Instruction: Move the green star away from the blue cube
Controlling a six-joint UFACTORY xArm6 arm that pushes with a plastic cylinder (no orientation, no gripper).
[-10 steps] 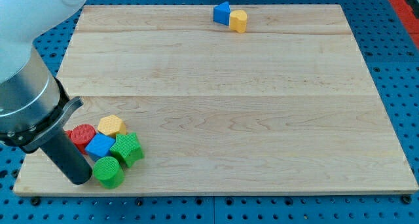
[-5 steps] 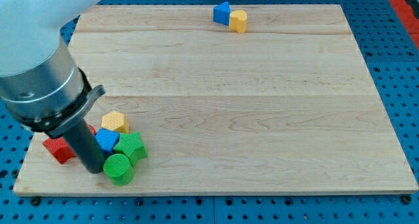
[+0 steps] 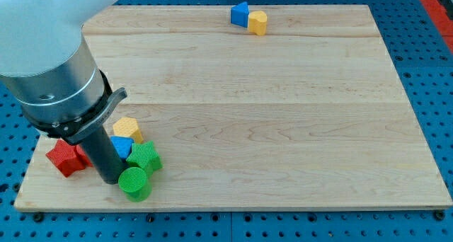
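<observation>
The green star (image 3: 146, 158) lies near the board's bottom left corner. The blue cube (image 3: 122, 146) touches it on its left and is partly hidden behind my rod. My tip (image 3: 111, 179) rests on the board just left of the green star and below the blue cube. A green cylinder (image 3: 134, 184) sits right of the tip, touching the star from below. A yellow block (image 3: 127, 129) sits just above the blue cube.
A red star-like block (image 3: 65, 157) lies left of the rod near the board's left edge (image 3: 28, 173). A blue block (image 3: 240, 14) and a yellow block (image 3: 257, 22) touch each other at the view's top. The arm's large body covers the upper left.
My tip has moved right, into the cluster. The green star, green cylinder and blue cube have been pushed slightly right. The red cylinder is partly hidden now; a red star block shows at left.
</observation>
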